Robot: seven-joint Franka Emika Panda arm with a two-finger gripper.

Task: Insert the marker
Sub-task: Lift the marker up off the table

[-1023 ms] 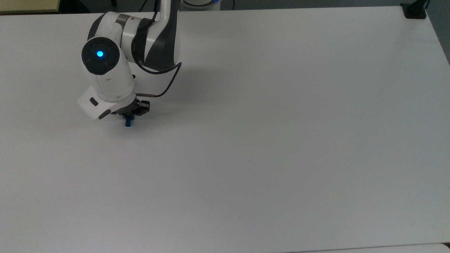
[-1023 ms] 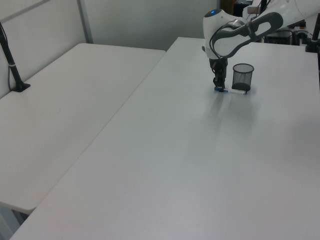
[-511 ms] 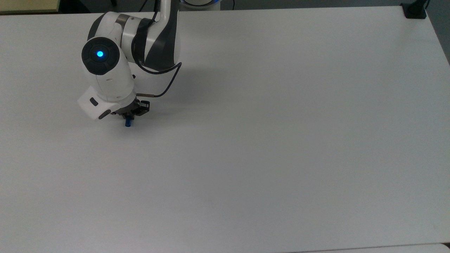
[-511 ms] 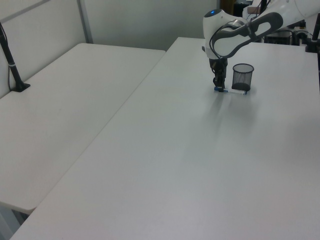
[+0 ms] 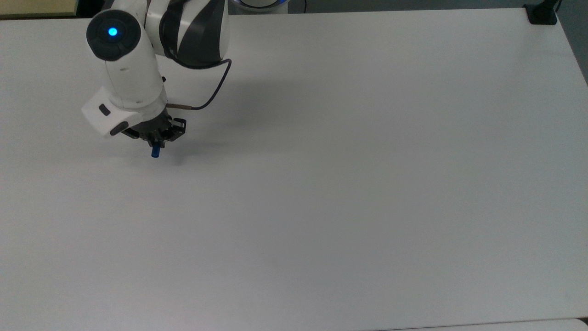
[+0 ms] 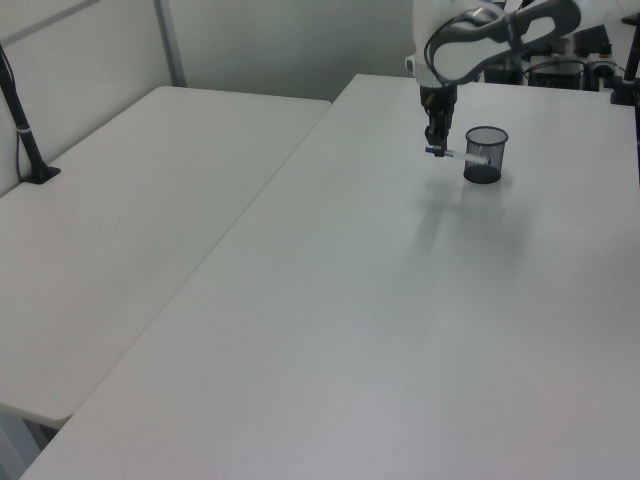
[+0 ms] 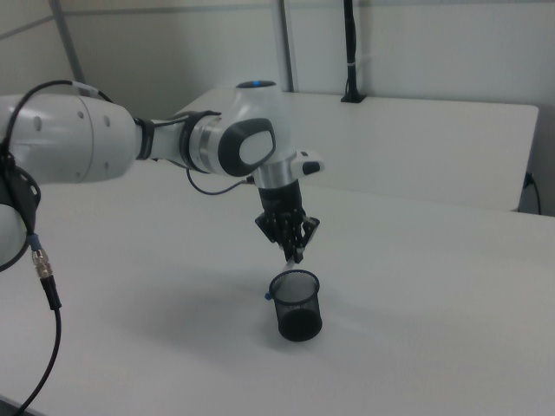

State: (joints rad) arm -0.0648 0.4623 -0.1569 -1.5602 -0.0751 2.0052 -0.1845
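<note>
No text, label, brand, number or sign can be read anywhere here.

My top view looked straight down on the white table. My left view sat far off, looking down its length toward the arm. My right view stood close, facing it. All three shared the gripper.

The white, blue-capped marker hangs level in the air, above the table.
</note>
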